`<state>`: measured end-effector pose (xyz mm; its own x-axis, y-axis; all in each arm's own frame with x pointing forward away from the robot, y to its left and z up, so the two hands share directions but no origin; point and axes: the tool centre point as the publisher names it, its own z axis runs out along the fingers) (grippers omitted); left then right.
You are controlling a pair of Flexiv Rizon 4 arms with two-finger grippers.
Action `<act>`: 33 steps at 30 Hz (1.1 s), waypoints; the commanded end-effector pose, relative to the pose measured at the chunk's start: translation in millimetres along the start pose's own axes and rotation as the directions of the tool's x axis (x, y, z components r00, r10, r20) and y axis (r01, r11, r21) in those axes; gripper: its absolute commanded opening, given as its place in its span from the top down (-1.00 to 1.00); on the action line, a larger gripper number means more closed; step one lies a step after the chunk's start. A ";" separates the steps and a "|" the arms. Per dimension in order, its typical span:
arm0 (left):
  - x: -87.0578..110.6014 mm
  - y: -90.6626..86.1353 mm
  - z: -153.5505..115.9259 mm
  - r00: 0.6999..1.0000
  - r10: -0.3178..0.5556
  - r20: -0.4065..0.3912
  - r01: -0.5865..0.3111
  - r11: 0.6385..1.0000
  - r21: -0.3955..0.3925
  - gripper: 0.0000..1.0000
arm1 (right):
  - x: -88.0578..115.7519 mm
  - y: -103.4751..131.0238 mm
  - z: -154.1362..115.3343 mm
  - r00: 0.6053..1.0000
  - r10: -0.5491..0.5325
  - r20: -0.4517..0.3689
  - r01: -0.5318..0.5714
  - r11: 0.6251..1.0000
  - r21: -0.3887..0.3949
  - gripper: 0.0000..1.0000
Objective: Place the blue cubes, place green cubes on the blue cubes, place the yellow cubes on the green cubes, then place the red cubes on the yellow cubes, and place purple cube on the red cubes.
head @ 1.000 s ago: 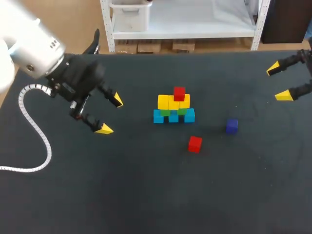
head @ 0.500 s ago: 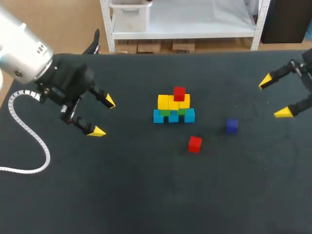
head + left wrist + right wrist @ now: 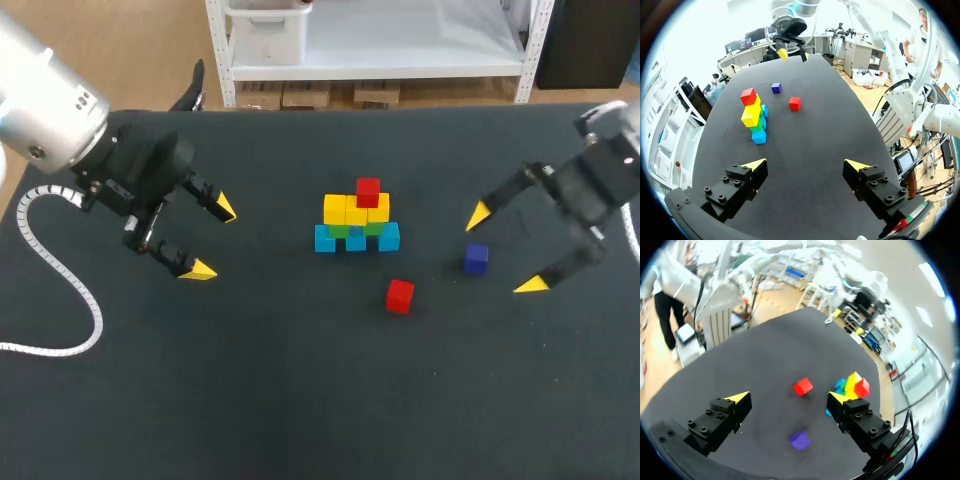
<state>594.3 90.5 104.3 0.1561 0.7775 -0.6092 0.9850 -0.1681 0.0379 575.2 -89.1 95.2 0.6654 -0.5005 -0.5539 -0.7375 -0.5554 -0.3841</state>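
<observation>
A stack of cubes [image 3: 356,220] stands mid-table: blue cubes at the base, green above, yellow on those, one red cube [image 3: 368,191] on top. A loose red cube [image 3: 400,295] lies in front of it, and a purple cube [image 3: 476,258] to its right. My right gripper [image 3: 506,250] hangs open just right of the purple cube; in its wrist view the purple cube [image 3: 800,440] lies between and under the fingers, the loose red cube [image 3: 803,386] ahead. My left gripper [image 3: 212,238] is open well left of the stack [image 3: 754,116], holding nothing.
The dark table [image 3: 300,400] spreads wide in front of the cubes. A white coiled cable [image 3: 70,270] hangs from my left arm at the left side.
My right arm has swept in from the far right edge toward the purple cube. My left gripper drew back a little to the left, then held still.
</observation>
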 end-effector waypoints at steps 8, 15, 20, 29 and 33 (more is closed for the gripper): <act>0.4 -0.1 0.0 1.000 0.001 0.000 -0.001 1.000 -0.001 -1.00 | -9.1 -23.5 41.8 0.914 -0.354 -0.200 0.307 0.923 -0.232 -1.00; 0.4 -0.1 0.0 1.000 0.001 0.000 -0.001 1.000 -0.001 -1.00 | -4.0 -28.5 55.2 0.867 -0.456 -0.201 0.378 0.865 -0.331 -1.00; 0.4 -0.1 0.0 1.000 0.001 0.000 -0.001 1.000 -0.001 -1.00 | 3.3 -32.5 67.4 0.845 -0.461 -0.270 0.364 0.867 -0.342 -1.00; 0.4 -0.1 0.0 1.000 0.001 0.000 -0.001 1.000 -0.001 -1.00 | 11.9 -33.4 95.9 0.830 -0.456 -0.320 0.341 0.870 -0.355 -1.00; 0.4 -0.1 0.0 1.000 0.001 0.000 -0.001 1.000 -0.001 -1.00 | 13.3 -35.7 103.8 0.820 -0.478 -0.314 0.356 0.856 -0.375 -1.00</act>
<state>594.3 90.5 104.3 0.1561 0.7774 -0.6093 0.9851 -0.1680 0.0379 596.1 -12.8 30.2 0.9346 -0.3525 -0.0476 -0.3525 -0.9003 -0.2554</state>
